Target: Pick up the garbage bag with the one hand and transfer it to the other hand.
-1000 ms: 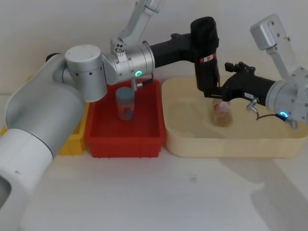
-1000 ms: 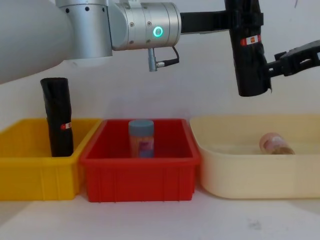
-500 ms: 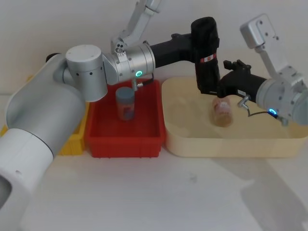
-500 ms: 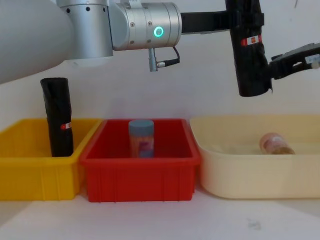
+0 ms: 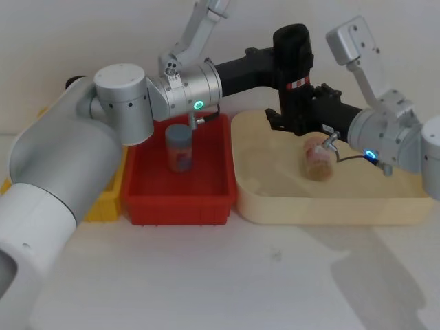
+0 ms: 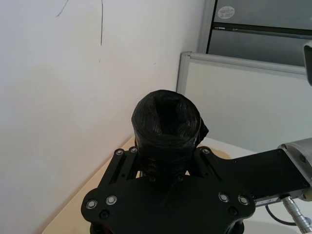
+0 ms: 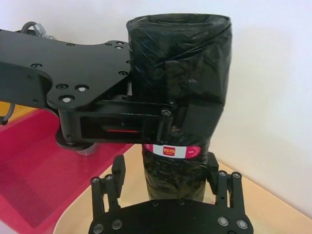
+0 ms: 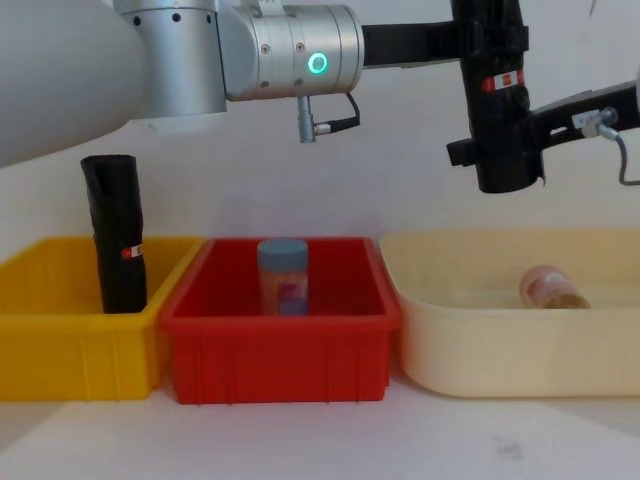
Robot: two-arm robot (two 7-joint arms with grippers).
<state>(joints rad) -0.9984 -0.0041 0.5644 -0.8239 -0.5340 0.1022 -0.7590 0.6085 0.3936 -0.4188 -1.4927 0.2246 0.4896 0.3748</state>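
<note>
On the far left a second black roll (image 8: 119, 235) stands in the yellow bin (image 8: 60, 335). Next comes the red bin (image 8: 280, 350) with a blue-lidded jar (image 8: 283, 276) in it. Above, the one hand (image 5: 280, 65), on the green-ringed arm, is shut tight on the garbage bag (image 5: 294, 75) near its top and holds it upright in the air over the cream tub (image 5: 323, 199). The other hand (image 5: 295, 118), on the blue-ringed arm, has its open fingers on both sides of the bag's lower part, not yet squeezing. So the pick-up is done. The grab and the letting go are left, I think.
</note>
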